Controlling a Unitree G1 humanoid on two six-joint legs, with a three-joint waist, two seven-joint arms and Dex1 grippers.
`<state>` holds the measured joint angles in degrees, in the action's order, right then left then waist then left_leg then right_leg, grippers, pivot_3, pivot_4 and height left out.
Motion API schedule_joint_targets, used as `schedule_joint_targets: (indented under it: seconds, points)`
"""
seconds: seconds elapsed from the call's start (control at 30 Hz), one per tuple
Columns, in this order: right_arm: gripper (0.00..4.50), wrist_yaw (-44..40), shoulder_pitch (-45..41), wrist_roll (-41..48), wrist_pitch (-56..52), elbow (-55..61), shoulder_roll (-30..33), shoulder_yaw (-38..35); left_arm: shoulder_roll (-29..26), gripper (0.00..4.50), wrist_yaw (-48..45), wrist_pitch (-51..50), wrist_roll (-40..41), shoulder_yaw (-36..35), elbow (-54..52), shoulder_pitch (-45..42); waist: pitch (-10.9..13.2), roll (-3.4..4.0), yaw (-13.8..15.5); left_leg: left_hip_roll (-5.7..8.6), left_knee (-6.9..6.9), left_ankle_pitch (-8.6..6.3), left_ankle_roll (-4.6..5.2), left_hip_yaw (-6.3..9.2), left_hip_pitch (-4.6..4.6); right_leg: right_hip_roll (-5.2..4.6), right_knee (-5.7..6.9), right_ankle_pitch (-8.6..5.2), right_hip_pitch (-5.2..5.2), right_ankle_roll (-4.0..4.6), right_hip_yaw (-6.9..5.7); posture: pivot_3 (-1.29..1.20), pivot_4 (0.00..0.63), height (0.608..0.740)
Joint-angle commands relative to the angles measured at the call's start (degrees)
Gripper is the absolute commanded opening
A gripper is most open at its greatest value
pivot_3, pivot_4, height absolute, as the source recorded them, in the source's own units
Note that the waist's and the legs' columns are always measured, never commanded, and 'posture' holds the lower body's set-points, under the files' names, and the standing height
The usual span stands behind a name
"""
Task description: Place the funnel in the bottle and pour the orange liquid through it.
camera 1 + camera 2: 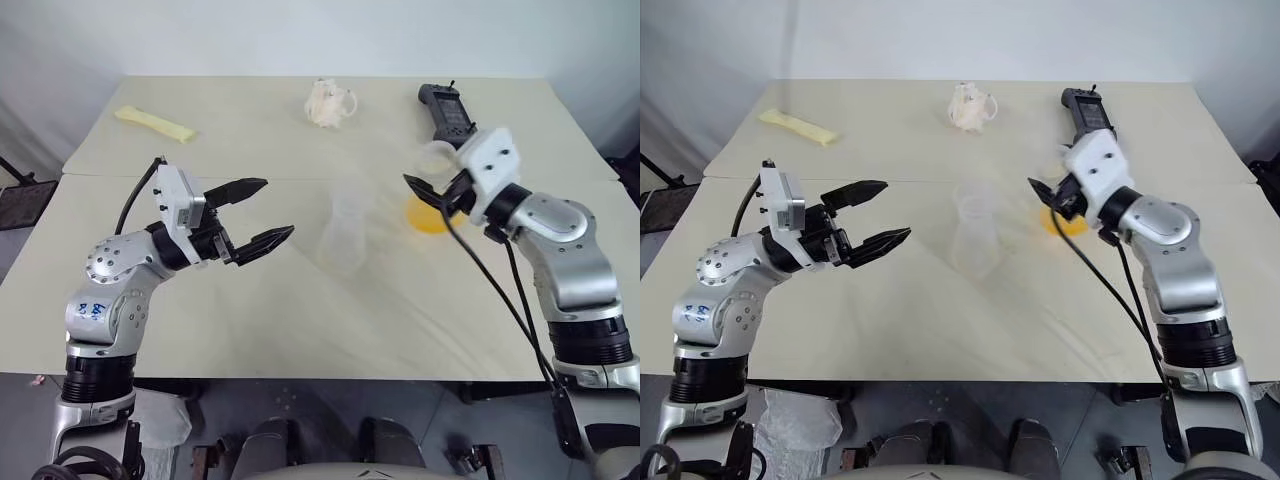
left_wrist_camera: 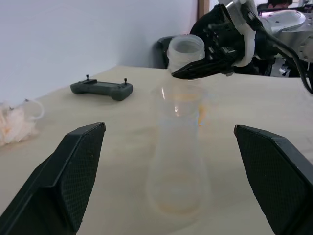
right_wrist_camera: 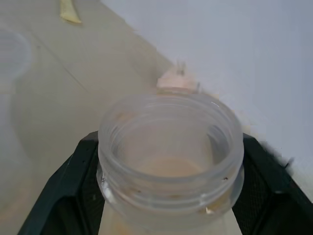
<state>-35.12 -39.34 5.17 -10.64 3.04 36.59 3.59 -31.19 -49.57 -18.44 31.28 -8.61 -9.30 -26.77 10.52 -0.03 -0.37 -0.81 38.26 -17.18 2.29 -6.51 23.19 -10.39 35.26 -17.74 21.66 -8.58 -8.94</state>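
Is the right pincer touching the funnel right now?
Not touching. In the right wrist view the right pincer has a black finger pressed against each side of the neck of the orange liquid's container; the left wrist view shows the funnel already in the bottle's mouth.

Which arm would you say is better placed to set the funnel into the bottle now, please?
Neither; the funnel is already in the bottle. The right gripper is already shut on the neck of the orange liquid's container, raised just beside the bottle. The left gripper hangs open on the bottle's other side, holding nothing.

Just a black handheld controller (image 1: 446, 110), a crumpled whitish wad (image 1: 329, 102) and a yellow strip (image 1: 154, 123) along the table's (image 1: 300, 330) far edge.
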Motion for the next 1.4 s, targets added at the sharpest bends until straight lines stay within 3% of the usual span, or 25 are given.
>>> schedule_joint_targets:
  seconds: [0.03,0.23,0.37,0.5,0.9,1.4]
  points:
    - [2.82,2.27,-2.47,-5.15,6.88,-0.67,-1.56,1.75,0.58,4.50,-0.33,1.96,-0.34,0.16,0.67,-0.77,0.00,0.00,0.01,0.00,-0.01,0.00,-0.01,0.00,0.00,0.00,0.00,0.00,0.00,0.00,0.00,0.00,0.150,0.740]
    - [2.82,7.39,-4.99,-13.91,14.77,-4.45,-2.67,3.46,1.38,4.50,-0.28,2.74,-0.91,0.77,1.63,-1.01,0.01,-0.02,0.27,0.01,0.02,0.01,-0.01,0.04,0.02,-0.01,0.00,0.00,-0.01,0.00,-0.02,0.00,0.150,0.740]
    - [2.82,12.40,-6.39,-25.10,24.14,-5.85,-0.95,7.17,1.69,4.50,-0.30,3.15,-1.22,1.07,1.79,-0.89,0.01,-0.02,0.00,0.01,-0.01,0.01,-0.01,0.04,0.03,-0.01,-0.02,0.00,0.00,0.00,-0.03,0.00,0.150,0.740]
    - [2.82,15.11,-6.93,-28.76,26.26,-6.68,-2.21,7.60,2.00,4.50,-0.24,3.46,-1.48,1.33,1.87,-1.06,0.01,-0.02,-0.11,-0.02,-0.04,0.03,-0.05,0.06,0.01,0.02,-0.04,0.00,-0.01,0.00,-0.04,0.00,0.150,0.740]
    - [2.82,18.61,-8.57,-35.35,35.91,-10.83,-0.52,8.02,2.41,4.50,0.06,3.56,-1.85,1.92,1.81,-1.79,0.02,-0.03,-0.56,-0.01,-0.05,0.03,-0.05,0.10,0.02,0.02,-0.05,0.00,-0.03,0.00,-0.07,0.00,0.150,0.740]
    - [2.82,23.45,-9.21,-41.88,38.51,-11.76,-0.07,8.13,3.11,4.50,0.03,3.89,-2.31,2.18,1.99,-1.97,0.02,-0.03,-1.24,-0.02,-0.07,0.04,-0.06,0.13,0.02,0.01,-0.05,0.00,-0.03,0.00,-0.08,0.00,0.150,0.740]
